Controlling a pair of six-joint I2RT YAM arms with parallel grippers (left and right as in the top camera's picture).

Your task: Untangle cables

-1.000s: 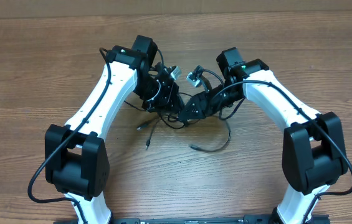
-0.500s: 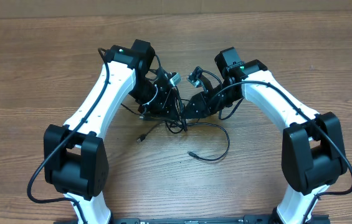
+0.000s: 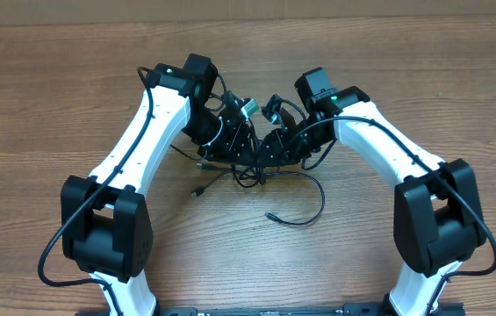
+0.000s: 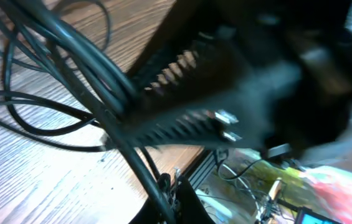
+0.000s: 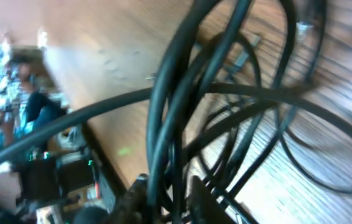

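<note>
Pinching a bunch of strands, the left gripper [image 3: 237,147] is sitting clamped shut on the cables [image 3: 252,174] just left of the knot. The tangle is lying mid-table [image 3: 54,88] between the two wrists, with one plug end [image 3: 197,191] trailing out to the left and a long loop [image 3: 319,197] curling out to the right and ending in another plug [image 3: 269,215]. The right gripper [image 3: 272,147] is sitting just beside the left one, on the same knot.

Step in hand, as I'm judging it: getting a second hold on the bundle so that the two arms can draw it apart. The next move is calling for a firm hold on the right side on a different strand, then a slow pull outward, watching that the loops are loosening and not cinching.

Overhead is giving the layout and the free ends, but the arms are hiding both sets of jaws. Left wrist is showing several strands crossing the serrated finger [image 4: 182,127] and held tight there. Right wrist, blurred, is showing strands running up from between its fingers [image 5: 195,198]; I cannot tell whether they are being pinched yet.
</note>
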